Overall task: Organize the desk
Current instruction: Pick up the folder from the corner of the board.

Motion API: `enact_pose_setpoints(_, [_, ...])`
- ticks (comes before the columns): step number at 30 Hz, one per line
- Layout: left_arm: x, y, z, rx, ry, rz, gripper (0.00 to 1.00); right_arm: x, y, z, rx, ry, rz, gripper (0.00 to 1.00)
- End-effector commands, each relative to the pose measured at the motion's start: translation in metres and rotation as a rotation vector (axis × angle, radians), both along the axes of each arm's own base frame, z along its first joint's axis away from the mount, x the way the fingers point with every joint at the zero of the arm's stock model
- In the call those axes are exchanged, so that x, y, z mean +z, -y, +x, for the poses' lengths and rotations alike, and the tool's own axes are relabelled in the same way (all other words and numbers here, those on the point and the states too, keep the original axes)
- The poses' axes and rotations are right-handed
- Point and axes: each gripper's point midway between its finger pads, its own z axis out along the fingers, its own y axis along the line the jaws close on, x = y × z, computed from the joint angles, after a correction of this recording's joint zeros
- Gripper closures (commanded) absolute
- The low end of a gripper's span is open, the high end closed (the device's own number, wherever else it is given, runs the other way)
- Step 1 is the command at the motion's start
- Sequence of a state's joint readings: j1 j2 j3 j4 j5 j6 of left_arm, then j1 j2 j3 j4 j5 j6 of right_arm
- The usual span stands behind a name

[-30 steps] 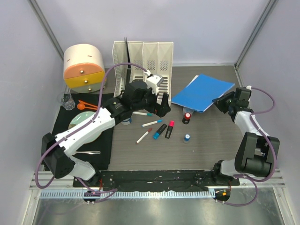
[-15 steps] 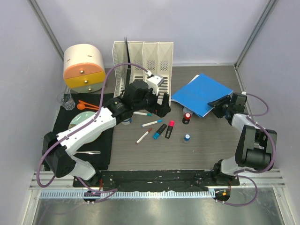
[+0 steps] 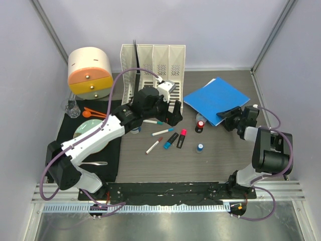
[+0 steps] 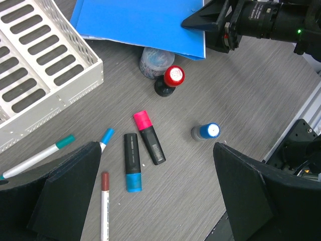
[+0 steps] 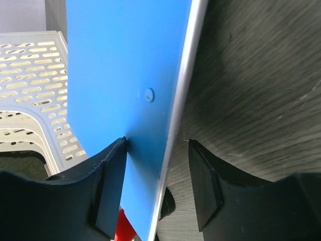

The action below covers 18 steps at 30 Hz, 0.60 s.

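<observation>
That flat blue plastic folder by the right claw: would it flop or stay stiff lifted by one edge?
The flat blue plastic folder looks thin and broad, so lifted by one edge it would likely sag. Its surface looks smooth, so it may slip in a pinch. It probably slides easily on the wood-grain desk.

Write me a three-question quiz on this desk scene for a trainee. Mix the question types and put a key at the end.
1. True or false: the right gripper has one finger on each side of the blue folder's edge.
2. Beside the blue-capped highlighter lies a second highlighter. Its cap is: A pink, B green, C yellow.
3. Fill in: the left gripper hangs above the pens with its jaws ____.

Key: 1 true; 2 A; 3 open.
</observation>
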State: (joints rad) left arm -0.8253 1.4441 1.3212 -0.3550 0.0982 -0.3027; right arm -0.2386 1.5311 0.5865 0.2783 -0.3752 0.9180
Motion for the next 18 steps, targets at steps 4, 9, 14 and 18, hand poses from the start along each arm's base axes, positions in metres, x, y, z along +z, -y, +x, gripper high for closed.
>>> enact_pose_setpoints(4, [0.003,0.003,0.003,-0.007,0.032,-0.009,0.00,0.001,-0.004,0.012,-0.002,0.137,0.035,0.43])
enact_pose_setpoints(9, [0.001,0.003,0.004,-0.007,0.033,-0.004,0.01,0.004,-0.005,0.025,0.002,0.224,0.062,0.42])
enact_pose_setpoints(14, [0.000,0.002,0.004,-0.008,0.037,0.010,0.00,0.014,-0.002,0.034,-0.017,0.297,0.085,0.56])
enact_pose_setpoints(18, [0.001,-0.001,0.005,0.001,0.047,0.017,0.00,0.028,0.000,0.033,-0.015,0.332,0.055,0.83])
